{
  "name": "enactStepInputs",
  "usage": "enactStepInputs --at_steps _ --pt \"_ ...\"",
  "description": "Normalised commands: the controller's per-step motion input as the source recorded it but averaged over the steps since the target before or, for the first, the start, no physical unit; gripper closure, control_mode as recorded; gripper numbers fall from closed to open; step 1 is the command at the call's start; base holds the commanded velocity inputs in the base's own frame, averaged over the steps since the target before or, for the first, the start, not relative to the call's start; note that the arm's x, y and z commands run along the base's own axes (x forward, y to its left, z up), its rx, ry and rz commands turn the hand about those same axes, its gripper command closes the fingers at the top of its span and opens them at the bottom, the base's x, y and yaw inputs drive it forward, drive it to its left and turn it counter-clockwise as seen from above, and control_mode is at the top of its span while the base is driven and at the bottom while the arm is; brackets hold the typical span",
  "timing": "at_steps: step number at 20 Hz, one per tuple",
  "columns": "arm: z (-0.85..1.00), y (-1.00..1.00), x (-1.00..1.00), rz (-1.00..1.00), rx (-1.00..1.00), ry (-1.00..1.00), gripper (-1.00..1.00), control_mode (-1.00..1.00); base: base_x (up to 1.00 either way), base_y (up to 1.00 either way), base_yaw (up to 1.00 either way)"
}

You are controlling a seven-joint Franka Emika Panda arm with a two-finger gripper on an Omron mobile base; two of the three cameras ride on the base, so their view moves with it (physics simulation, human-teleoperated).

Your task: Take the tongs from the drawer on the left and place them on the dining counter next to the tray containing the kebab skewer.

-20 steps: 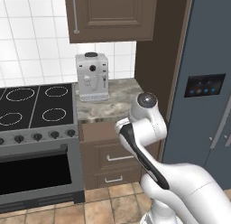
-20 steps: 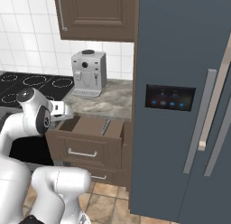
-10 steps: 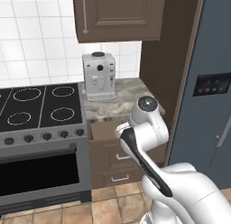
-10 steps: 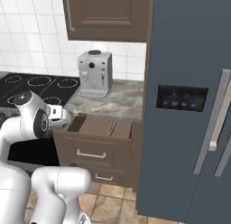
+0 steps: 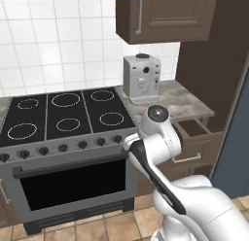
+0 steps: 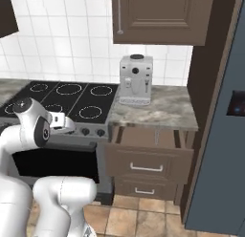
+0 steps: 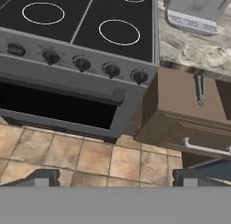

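The top drawer (image 7: 189, 105) stands pulled open beside the stove, with its silver bar handle (image 7: 205, 148) on the dark brown front. Inside it lie the grey metal tongs (image 7: 199, 89), lengthwise on the drawer floor. The same open drawer (image 6: 149, 146) shows under the small marbled counter, and again at the right (image 5: 193, 129). My gripper (image 7: 119, 177) is open and empty, its two fingertips (image 7: 43, 178) wide apart. It hangs over the floor in front of the oven, left of and short of the drawer. The hand (image 6: 64, 125) is held in front of the stove knobs. The dining counter is out of view.
A black stove (image 5: 63, 116) with a dark oven door (image 7: 54, 105) stands left of the drawers. A silver coffee machine (image 6: 135, 80) sits on the small marbled counter (image 6: 167, 109). One shut drawer lies below; a dark fridge (image 6: 225, 135) rises at right.
The base has moved, so the whole picture has slid to the right: the stove has come fully into view and the fridge has gone to the edge. The arm keeps its pose, gripper open.
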Motion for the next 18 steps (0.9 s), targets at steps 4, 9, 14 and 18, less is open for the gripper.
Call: enactStepInputs --at_steps 4,9,14,18 --pt "0.00 0.00 0.00 0.00 0.00 0.00 -1.00 1.00 0.27 0.95 -0.23" --pt "0.00 0.00 0.00 0.00 0.00 0.00 -1.00 1.00 0.60 0.56 -0.28" --pt "0.00 0.00 0.00 0.00 0.00 0.00 -1.00 1.00 0.79 0.28 -0.20" --pt "-0.21 -0.27 0.50 -0.61 0.00 0.16 -1.00 -1.00 0.00 0.00 0.00"
